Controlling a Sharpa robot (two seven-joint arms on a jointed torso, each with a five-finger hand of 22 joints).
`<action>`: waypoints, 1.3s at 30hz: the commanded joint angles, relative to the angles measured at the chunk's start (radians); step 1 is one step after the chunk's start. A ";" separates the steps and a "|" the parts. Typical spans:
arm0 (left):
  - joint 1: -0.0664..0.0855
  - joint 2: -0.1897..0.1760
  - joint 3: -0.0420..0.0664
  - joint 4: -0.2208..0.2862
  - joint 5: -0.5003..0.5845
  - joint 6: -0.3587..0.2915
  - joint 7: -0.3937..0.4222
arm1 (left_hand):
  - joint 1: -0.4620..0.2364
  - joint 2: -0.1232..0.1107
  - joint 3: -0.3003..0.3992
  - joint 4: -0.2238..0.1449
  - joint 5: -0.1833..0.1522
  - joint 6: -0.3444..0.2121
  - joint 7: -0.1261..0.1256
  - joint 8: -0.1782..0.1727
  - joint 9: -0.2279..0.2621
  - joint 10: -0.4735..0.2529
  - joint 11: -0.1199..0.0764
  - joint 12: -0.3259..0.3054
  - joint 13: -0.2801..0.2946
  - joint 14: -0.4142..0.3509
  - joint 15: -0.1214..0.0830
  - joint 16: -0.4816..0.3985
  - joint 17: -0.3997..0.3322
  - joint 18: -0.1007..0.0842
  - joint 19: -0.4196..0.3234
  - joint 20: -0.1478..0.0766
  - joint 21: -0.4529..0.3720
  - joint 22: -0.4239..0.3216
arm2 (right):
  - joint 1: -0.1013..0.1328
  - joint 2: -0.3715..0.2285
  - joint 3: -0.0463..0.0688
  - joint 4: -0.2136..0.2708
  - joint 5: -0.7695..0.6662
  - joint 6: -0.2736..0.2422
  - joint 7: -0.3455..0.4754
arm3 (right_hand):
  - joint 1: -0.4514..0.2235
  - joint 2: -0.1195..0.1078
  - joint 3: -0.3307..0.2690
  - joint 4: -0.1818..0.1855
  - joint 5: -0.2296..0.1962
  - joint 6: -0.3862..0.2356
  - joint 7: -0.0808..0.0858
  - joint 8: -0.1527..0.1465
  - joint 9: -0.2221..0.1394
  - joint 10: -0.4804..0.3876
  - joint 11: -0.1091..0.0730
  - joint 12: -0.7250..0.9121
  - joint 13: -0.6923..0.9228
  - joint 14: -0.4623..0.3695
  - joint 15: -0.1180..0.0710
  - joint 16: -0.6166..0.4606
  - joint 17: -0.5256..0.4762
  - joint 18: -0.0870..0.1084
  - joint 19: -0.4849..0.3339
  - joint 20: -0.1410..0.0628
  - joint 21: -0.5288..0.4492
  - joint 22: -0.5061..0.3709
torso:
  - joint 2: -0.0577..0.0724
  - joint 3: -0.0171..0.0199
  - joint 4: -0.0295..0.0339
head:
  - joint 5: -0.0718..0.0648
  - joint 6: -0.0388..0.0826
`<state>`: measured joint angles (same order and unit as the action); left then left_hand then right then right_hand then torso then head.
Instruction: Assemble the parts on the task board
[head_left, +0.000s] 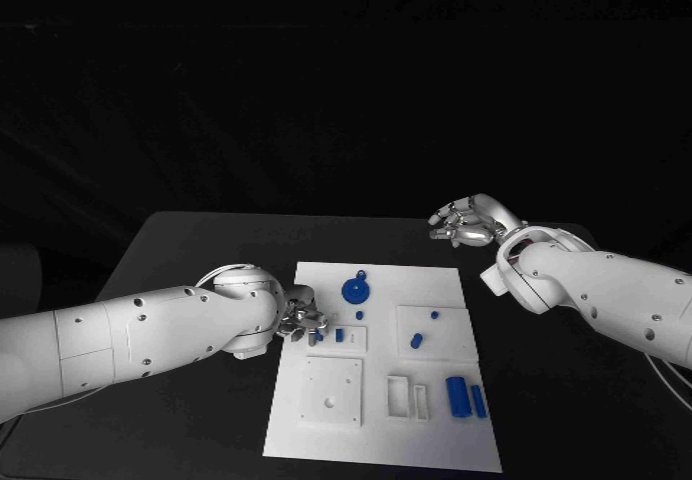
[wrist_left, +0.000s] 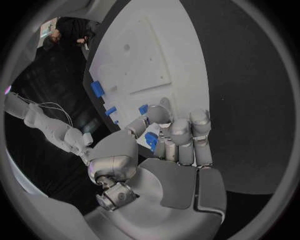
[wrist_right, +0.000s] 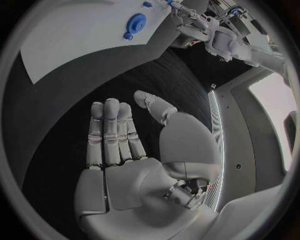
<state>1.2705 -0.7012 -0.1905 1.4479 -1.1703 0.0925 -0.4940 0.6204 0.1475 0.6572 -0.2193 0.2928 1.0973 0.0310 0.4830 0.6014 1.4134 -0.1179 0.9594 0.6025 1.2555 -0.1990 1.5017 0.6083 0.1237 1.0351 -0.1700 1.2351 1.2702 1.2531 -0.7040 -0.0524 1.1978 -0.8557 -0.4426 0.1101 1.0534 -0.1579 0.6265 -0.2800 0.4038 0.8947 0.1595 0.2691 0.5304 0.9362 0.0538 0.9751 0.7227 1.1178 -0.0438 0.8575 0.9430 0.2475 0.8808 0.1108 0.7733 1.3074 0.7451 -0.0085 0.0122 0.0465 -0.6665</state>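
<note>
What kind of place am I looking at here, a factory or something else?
Probably a robot test lab, not a factory: one black table against a dark backdrop, a white task board with small blue parts, and the left hand opening above the board.

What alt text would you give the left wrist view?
The robot's left hand opens its thumb and fingers, holding nothing, just above the edge of the white task board, where small blue parts sit.
</note>
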 joint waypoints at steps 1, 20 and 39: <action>-0.009 0.006 -0.007 0.001 0.015 0.039 -0.010 | -0.006 -0.012 0.000 0.012 -0.028 0.129 -0.049 -0.002 -0.002 -0.006 -0.008 0.005 0.001 0.020 -0.021 0.001 0.003 0.004 0.002 -0.093 0.001 -0.001 | 0.000 0.000 0.000 0.001 -0.003 0.012 0.009 | 0.007 -0.001 0.001 0.002 0.007 -0.003 0.002 -0.004 0.001 -0.001 -0.001 0.005 -0.001 -0.004 0.001 0.003 -0.001 0.014 0.001 0.004 -0.006 0.019 | 0.000 0.0000 -0.0005 | 0.001 0.001; -0.009 0.009 -0.006 -0.006 -0.015 0.055 -0.009 | 0.003 -0.024 0.009 0.012 -0.048 0.126 -0.049 0.000 -0.004 -0.006 -0.008 0.007 0.000 0.019 -0.022 0.000 0.006 0.008 0.001 -0.095 0.003 0.000 | -0.002 0.000 0.000 0.000 -0.004 0.015 0.009 | 0.006 -0.001 0.001 0.002 0.008 -0.003 0.002 -0.004 0.002 -0.001 -0.001 0.005 -0.002 -0.004 0.001 0.004 -0.001 0.014 0.001 0.004 -0.006 0.019 | 0.000 -0.0008 0.0002 | 0.000 0.001; -0.009 0.001 -0.006 -0.016 -0.045 0.070 -0.017 | 0.050 -0.022 0.024 -0.016 0.042 0.123 -0.048 0.006 -0.007 -0.007 -0.008 0.008 -0.004 0.021 -0.022 -0.005 0.011 0.008 0.003 -0.094 0.005 -0.002 | -0.004 -0.001 0.000 0.000 -0.004 0.015 0.010 | 0.004 -0.001 0.000 0.003 0.009 -0.003 0.002 -0.003 0.002 -0.001 -0.001 0.006 -0.003 -0.004 0.001 0.004 -0.002 0.014 0.001 0.005 -0.006 0.019 | 0.000 -0.0010 0.0010 | -0.001 -0.001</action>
<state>1.2682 -0.6993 -0.1913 1.4368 -1.1986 0.1240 -0.4942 0.6384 0.1045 0.6759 -0.2226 0.3281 1.1394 0.0097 0.4820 0.5951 1.4174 -0.1219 0.9641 0.5994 1.2705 -0.2055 1.5017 0.6176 0.1235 1.0366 -0.1713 1.2351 1.2695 1.2501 -0.7046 -0.0524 1.1971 -0.8557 -0.4400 0.1102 1.0534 -0.1579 0.6265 -0.2800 0.4075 0.8961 0.1581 0.2691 0.5309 0.9362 0.0538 0.9751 0.7210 1.1178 -0.0438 0.8575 0.9422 0.2475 0.8808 0.1109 0.7733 1.3074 0.7450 -0.0099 0.0126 0.0454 -0.6669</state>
